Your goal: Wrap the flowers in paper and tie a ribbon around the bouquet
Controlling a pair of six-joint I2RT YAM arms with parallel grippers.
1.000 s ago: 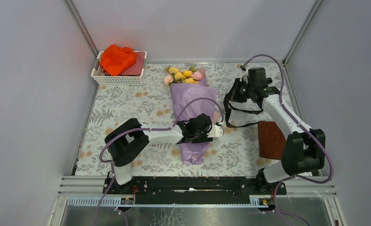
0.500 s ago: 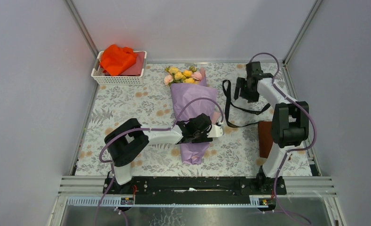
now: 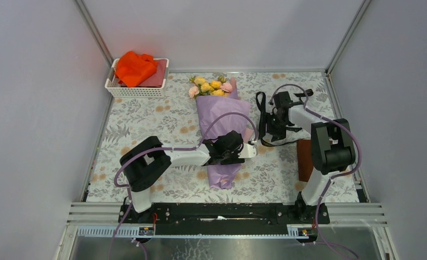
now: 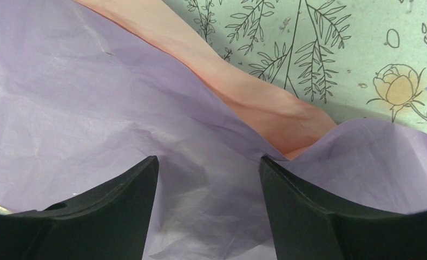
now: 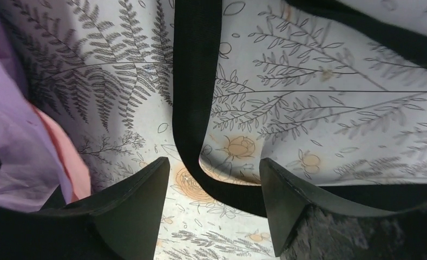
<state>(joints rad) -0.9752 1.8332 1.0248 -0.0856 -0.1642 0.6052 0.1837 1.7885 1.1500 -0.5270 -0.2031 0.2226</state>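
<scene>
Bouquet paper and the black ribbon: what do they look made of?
Paper: thin matte lavender tissue, finely creased, with a pale pink layer beneath. Ribbon: flat black woven fabric, probably satin or grosgrain; it looks dull here and lies in limp curves.

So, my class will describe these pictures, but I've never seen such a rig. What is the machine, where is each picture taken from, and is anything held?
A left arm and a right arm are bolted at the near edge of a flower-print table, each ending in a two-finger gripper. The wide picture comes from a fixed camera above and behind them. The other two come from cameras on the wrists; the dark shapes at the bottom are the gripper's own fingers. On the table lie a bouquet in lavender paper, a loose black ribbon to its right, a brown pad, and a basket with an orange cloth. The left gripper is open over the paper; the right gripper is open above the ribbon. Neither grips anything.
</scene>
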